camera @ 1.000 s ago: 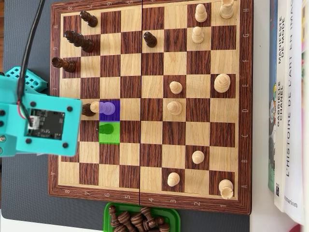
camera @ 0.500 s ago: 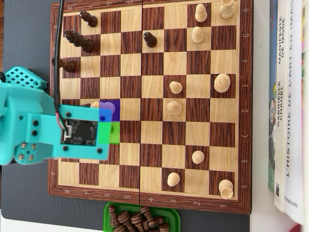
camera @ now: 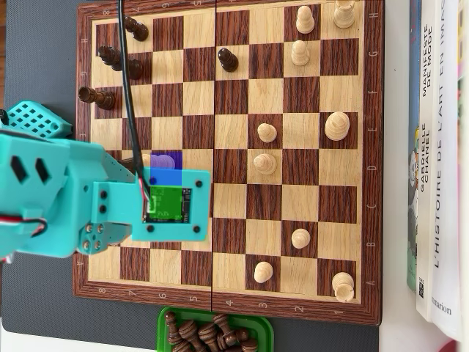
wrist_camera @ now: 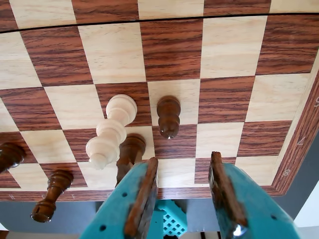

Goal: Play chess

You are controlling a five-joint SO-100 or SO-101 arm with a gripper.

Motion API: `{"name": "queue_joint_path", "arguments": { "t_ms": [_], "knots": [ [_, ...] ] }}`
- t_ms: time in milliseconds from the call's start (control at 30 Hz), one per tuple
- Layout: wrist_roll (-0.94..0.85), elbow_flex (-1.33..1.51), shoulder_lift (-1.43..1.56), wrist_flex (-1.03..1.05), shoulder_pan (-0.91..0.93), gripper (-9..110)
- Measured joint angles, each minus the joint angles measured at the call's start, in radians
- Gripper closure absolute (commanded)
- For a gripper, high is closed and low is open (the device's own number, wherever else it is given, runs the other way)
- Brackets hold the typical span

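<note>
From the wrist view I see my gripper (wrist_camera: 182,191) with its 2 fingers (wrist_camera: 142,196) spread apart and nothing between them, hanging over the near edge of the chessboard (wrist_camera: 234,45). Just ahead of the fingers a dark pawn (wrist_camera: 168,115) stands by itself, a pale piece (wrist_camera: 110,132) beside it to the left, and another dark piece (wrist_camera: 130,152) close against that one. In the overhead view the teal arm (camera: 66,198) covers the board's left-middle squares, and a green tray (camera: 165,319) of captured dark pieces sits below the board on the desk (camera: 37,66).
</note>
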Motion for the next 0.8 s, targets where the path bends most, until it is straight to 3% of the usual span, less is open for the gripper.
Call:
{"name": "queue_joint_path", "arguments": {
  "t_ms": [800],
  "knots": [
    [0.0, 0.0, -0.104, -0.055, -0.003, 86]
  ]
}}
